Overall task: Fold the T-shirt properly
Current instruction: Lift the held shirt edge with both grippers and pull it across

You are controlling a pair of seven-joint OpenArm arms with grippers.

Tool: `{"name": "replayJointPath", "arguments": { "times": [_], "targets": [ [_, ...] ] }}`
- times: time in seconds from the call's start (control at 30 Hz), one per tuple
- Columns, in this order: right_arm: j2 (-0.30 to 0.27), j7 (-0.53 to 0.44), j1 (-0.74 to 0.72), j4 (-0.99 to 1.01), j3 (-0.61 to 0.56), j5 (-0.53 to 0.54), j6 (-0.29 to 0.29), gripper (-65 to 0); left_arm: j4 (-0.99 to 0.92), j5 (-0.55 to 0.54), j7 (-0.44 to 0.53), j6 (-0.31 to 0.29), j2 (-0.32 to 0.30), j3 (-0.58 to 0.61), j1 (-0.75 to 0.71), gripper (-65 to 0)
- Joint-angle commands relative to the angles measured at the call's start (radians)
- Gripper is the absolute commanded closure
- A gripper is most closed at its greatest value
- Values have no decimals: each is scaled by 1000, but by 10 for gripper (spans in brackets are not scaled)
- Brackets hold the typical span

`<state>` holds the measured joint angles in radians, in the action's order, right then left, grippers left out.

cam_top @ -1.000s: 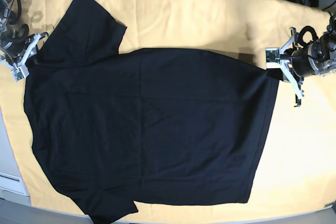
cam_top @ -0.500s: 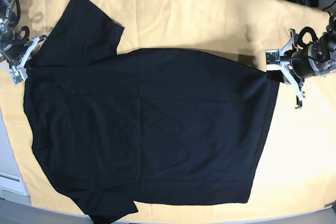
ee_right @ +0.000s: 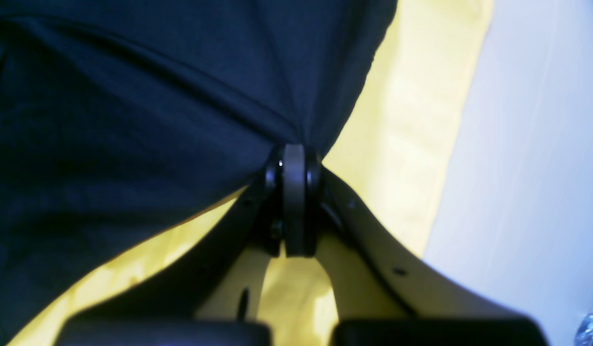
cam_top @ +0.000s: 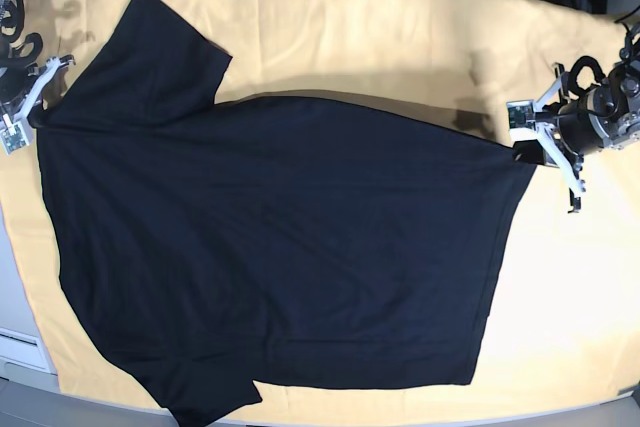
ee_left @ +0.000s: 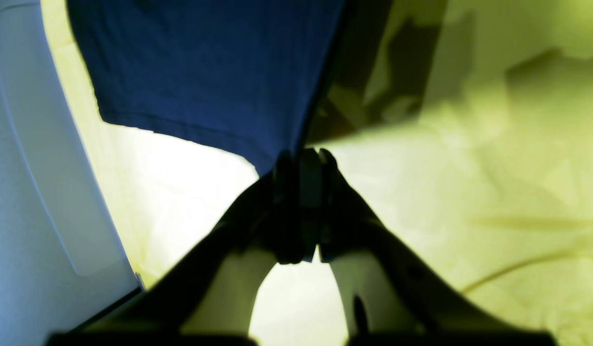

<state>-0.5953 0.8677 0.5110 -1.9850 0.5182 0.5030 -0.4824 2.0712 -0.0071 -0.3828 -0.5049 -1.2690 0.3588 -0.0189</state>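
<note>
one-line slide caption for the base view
Both end effectors pinch opposite edges of the black T-shirt spread on the yellow cloth.

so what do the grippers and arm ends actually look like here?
Both alike: the left gripper and right gripper have pale, whitish curved finger frames with black pads at the tips, on dark metallic wrists with looping black cables. A small green-marked tag sits on each.

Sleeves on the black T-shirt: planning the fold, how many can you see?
2. One sleeve lies spread at the base view's upper left on the yellow cloth; the other reaches the lower edge, its tip cut off by the frame.
</note>
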Motion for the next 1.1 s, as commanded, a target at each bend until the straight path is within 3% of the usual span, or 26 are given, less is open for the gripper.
{"name": "replayJointPath", "arguments": {
  "times": [0.0, 0.37, 0.63, 0.8, 1.07],
  "targets": [
    [-22, -11, 8, -15, 28, 6, -5, 0, 11, 10, 7, 12, -26, -13, 14, 0],
    [-19, -13, 57, -16, 93, 73, -36, 0, 142, 17, -143, 13, -89, -13, 13, 0],
    [-17, 12, 65, -29, 94, 87, -58, 0, 269, -102, -394, 114, -149, -13, 13, 0],
    [-17, 12, 114, -115, 112, 103, -83, 0, 285, -187, -409, 111, -146, -13, 13, 0],
    [-17, 12, 230, -195, 200, 100, -74, 0, 285, -194, -444, 81, -150, -13, 13, 0]
  ]
}}
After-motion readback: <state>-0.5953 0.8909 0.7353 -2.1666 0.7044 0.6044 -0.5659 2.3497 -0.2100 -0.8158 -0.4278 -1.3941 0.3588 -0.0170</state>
